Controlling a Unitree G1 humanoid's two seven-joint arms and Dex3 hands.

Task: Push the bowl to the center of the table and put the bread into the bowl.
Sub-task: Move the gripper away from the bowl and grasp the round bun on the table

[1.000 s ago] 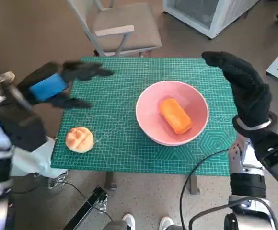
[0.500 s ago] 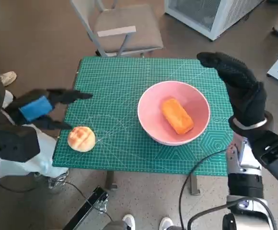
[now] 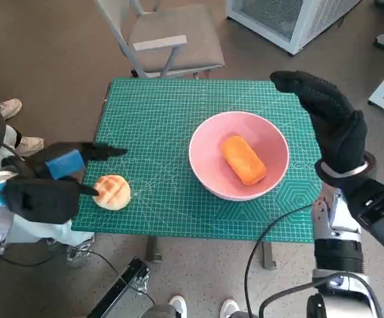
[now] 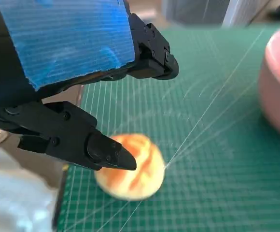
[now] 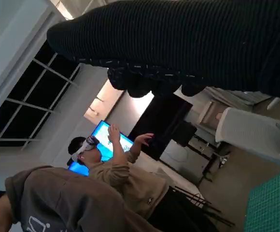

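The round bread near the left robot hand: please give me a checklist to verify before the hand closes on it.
1. Round bread lies free on the green mat, near its edge: ok.
2. Left robot hand is open, fingers apart, holding nothing: ok.
3. Fingers are on both sides of the bread: cannot tell; in the left wrist view one fingertip overlaps the bread, contact is unclear.
4. Pink bowl is near the middle of the mat: ok.
5. Bowl has room: ok, beside the orange loaf that already lies inside.
6. Right robot hand is raised beside the bowl, out of the way: ok.
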